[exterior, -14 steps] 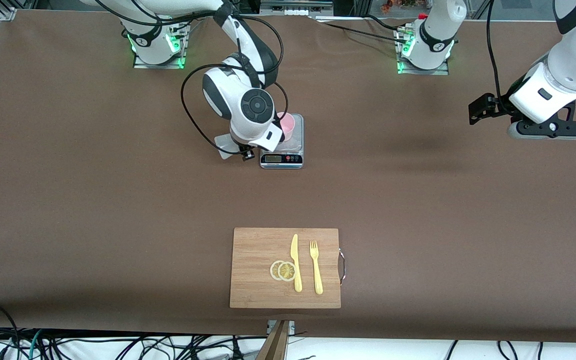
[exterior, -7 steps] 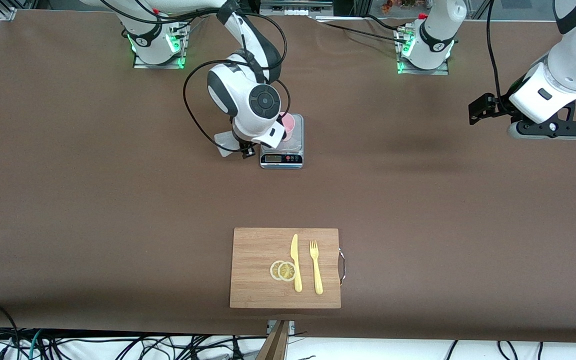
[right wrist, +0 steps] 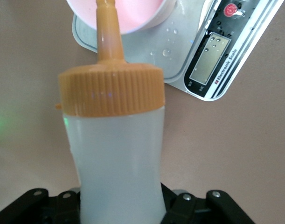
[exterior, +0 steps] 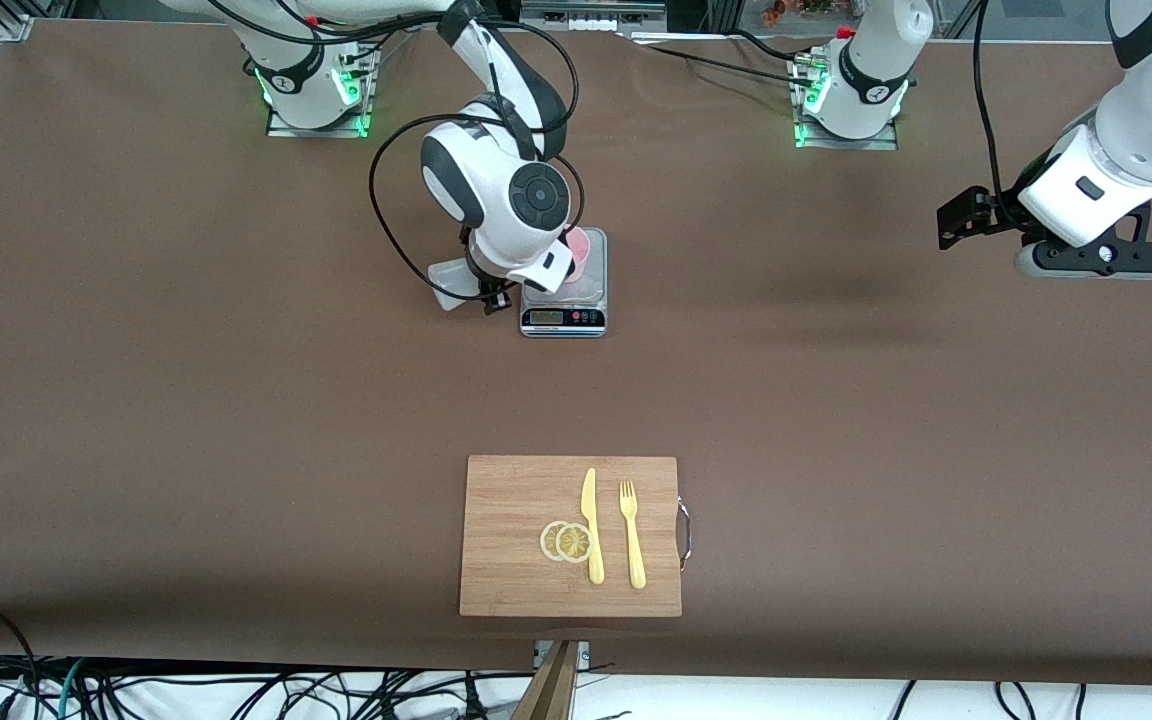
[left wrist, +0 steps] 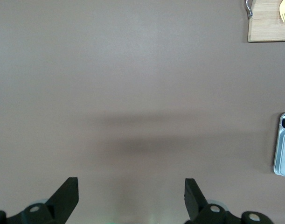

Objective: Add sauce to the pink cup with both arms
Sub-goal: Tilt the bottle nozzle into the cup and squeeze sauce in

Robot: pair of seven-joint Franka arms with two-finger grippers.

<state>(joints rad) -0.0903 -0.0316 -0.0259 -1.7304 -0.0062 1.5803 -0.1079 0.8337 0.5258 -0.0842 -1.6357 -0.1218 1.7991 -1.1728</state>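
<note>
While my right gripper (right wrist: 119,205) hangs over the tabletop (exterior: 236,420) just beside the kitchen scale (exterior: 564,290), its fingers are clamped on the sauce bottle (right wrist: 116,163). Bottle tilted; orange nozzle cap (right wrist: 109,70) points over the rim of the pink cup (right wrist: 128,16). Cup stands on the scale's plate, water droplets on the plate beside it. Scale display faces the front camera.

My left gripper (left wrist: 131,200) waits over bare tabletop toward the left arm's end, fingers (left wrist: 67,196) spread wide, holding nothing.

Nearer the front camera: wooden cutting board (exterior: 506,560) carrying two lemon slices (exterior: 566,541), a yellow knife (exterior: 591,525) and a yellow fork (exterior: 632,532), knife between slices and fork.
</note>
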